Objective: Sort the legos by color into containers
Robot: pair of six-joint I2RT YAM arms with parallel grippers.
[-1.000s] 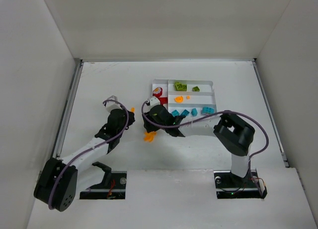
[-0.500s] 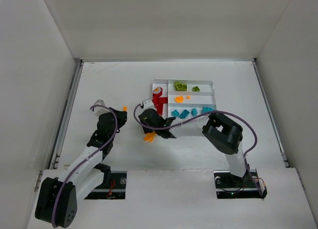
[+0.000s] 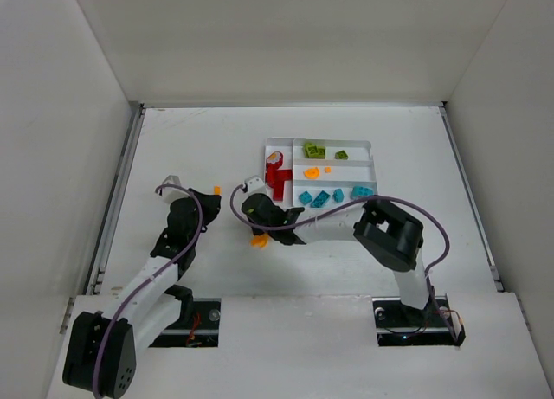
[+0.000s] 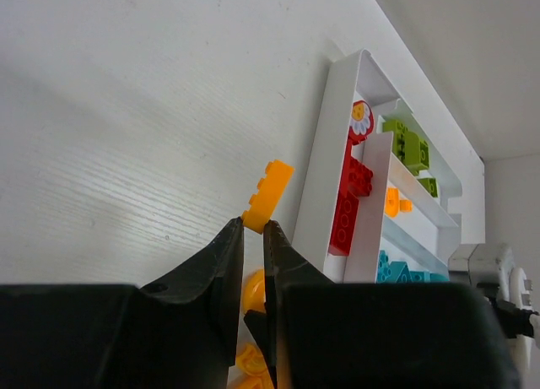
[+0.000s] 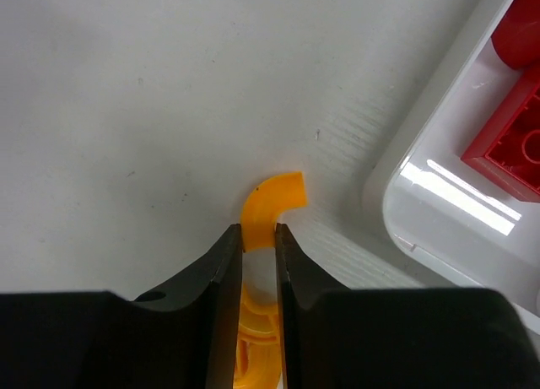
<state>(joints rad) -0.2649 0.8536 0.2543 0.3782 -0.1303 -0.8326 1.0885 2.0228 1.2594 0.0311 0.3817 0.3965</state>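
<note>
Orange lego plate sits pinched in left jaws; right jaws clamp a curved orange piece.

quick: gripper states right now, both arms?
Left gripper: shut on an orange brick.
Right gripper: shut on a curved orange piece.

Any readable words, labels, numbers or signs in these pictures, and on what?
None readable. The only marking is a printed white daisy, no letters, on the round red plastic piece in the white plastic tray. Studs on the coloured plastic bricks are too small to show lettering.
</note>
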